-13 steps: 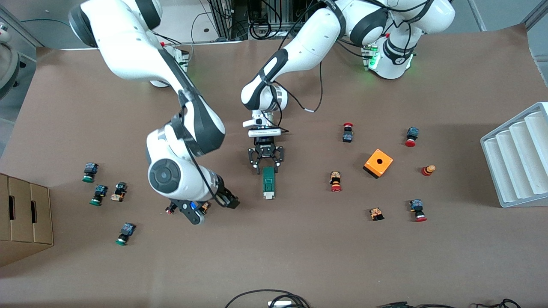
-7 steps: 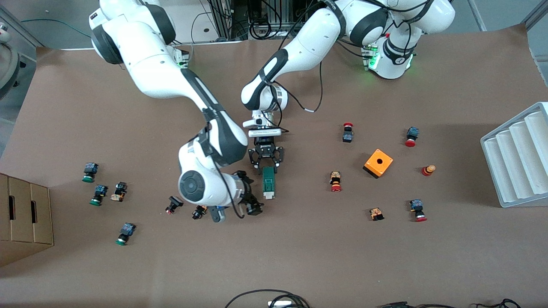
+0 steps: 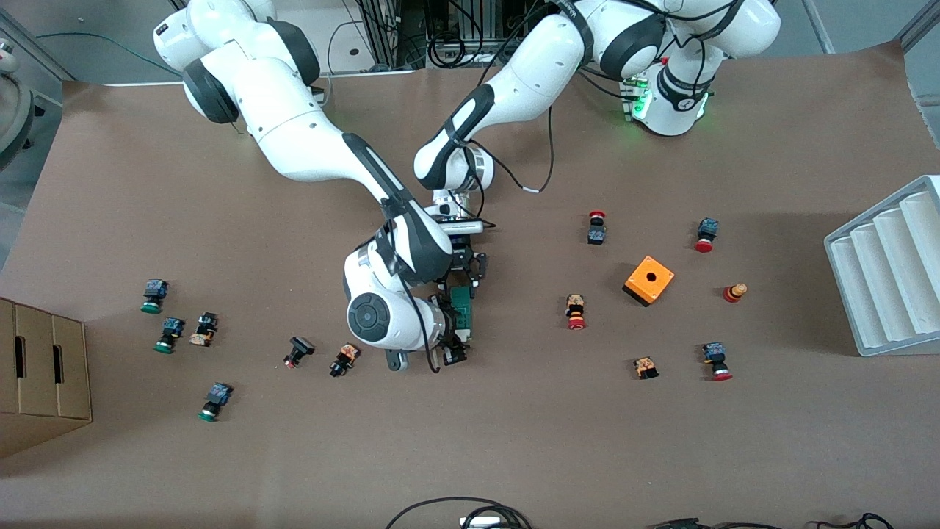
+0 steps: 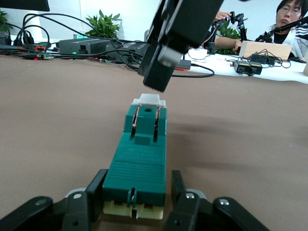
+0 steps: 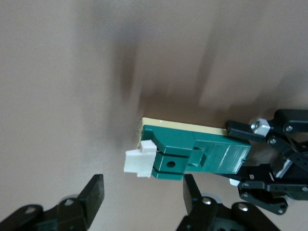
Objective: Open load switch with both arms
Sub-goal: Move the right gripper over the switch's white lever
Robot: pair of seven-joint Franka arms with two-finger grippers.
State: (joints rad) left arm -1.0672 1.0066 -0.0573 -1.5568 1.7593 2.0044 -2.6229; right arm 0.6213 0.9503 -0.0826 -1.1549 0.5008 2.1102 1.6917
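We are at the bracing step: the left claw (image 4: pixel 137 211) is closing around one end of the green load switch (image 4: pixel 140 161), which lies flat on the brown tabletop (image 3: pixel 514 441) near its middle. The right claw (image 5: pixel 142 195) hovers open over the white slider (image 5: pixel 140 161) end; next, we judge, it must close on that slider and pull.

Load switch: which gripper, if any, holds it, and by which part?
Neither yet: the left gripper is still closing on the sides of its plain end; the right gripper holds nothing.
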